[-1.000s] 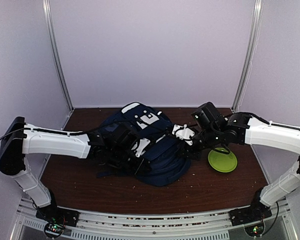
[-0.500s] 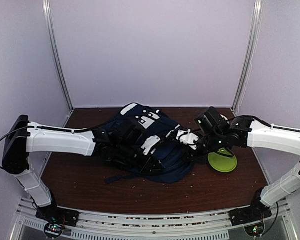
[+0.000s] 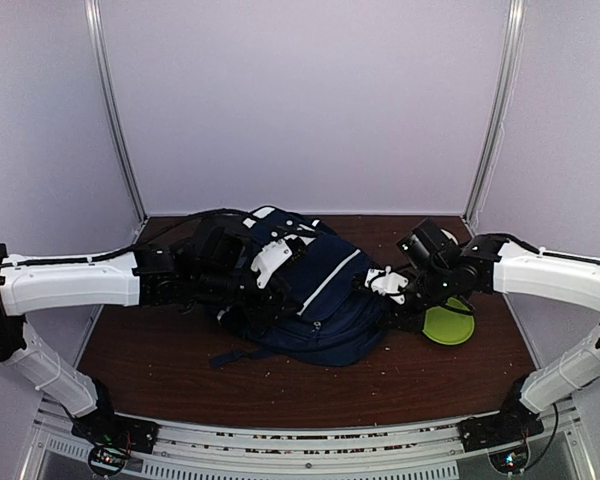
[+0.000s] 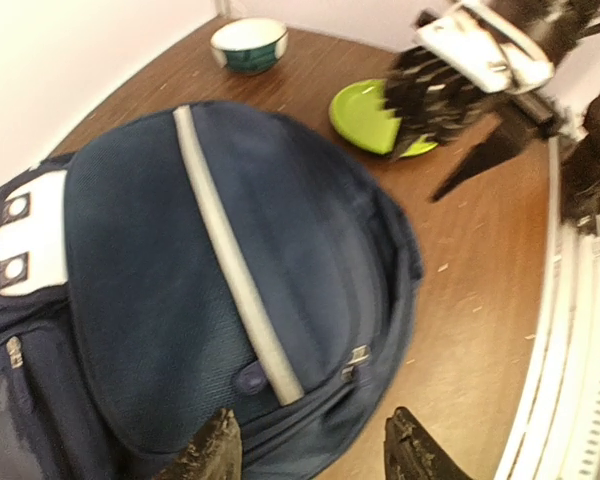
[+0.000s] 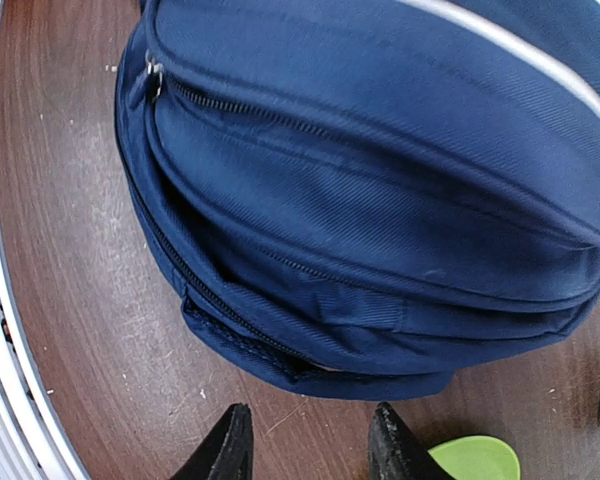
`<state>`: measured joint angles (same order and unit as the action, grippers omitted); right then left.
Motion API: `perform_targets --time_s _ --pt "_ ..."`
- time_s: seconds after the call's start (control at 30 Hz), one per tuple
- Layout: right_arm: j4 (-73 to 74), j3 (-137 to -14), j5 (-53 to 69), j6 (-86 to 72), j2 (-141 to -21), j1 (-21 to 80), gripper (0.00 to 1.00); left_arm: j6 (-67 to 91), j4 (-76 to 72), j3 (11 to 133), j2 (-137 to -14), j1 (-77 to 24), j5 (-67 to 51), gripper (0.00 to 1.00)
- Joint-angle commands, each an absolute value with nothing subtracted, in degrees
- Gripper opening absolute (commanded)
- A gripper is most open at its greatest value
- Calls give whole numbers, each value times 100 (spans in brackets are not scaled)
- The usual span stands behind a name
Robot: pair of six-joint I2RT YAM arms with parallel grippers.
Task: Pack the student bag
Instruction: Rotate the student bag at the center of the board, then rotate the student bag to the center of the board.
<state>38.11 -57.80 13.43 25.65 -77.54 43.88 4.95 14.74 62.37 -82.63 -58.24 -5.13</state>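
The student bag (image 3: 325, 300) lies flat in the middle of the brown table (image 3: 430, 375), front side up, between the two arms. It is the biggest thing there. The end with the white patch (image 4: 25, 245) points toward the back wall and the rounded end toward the near edge, and a dark strap (image 3: 235, 355) trails out from under it on the near left. A white stripe (image 4: 230, 270) runs slantwise over the front panel. The left gripper (image 4: 310, 455) hangs over the bag near the patch end. Its two dark fingers stand apart, and between them only the blue fabric and a bit of the table show, so this pincer is released and grasps nothing. The right gripper (image 5: 305, 450) is low at the right side of the bag, just beside the rounded end. Its fingers are also spread, with only bare wood between them; it is released too and holds nothing. In the right wrist view the zip lines that show along the edge of the bag look closed, and a metal zipper pull (image 5: 152, 80) sits at the upper left of the fabric. A green plate (image 3: 450, 325) lies on the table just to the right of the bag, partly under the right wrist. A small bowl (image 4: 248, 43) — dark green outside, white inside — stands farther back, apart from both the plate and the bag.
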Motion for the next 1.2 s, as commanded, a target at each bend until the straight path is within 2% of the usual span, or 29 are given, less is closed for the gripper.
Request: perform_targets --time_s 0.0,0.27,0.77,0.93,1.17 --pt "3933 -5687 1471 2681 -7950 4373 41 -17 1732 6375 -8408 -5687 -88 52" --pt "3481 -5723 1369 2334 -8577 4338 39 111 1424 5699 -7951 -5687 131 52" --pt "3436 -8004 1573 1737 -10379 2914 35 95 1218 5350 -7796 -5635 344 54" --pt "3663 -7936 1697 1658 -9976 2752 35 24 1175 5410 -7796 -5600 390 55" --pt "3865 -6989 1299 1496 -8422 2813 38 -115 879 5568 -7966 -5482 404 54"
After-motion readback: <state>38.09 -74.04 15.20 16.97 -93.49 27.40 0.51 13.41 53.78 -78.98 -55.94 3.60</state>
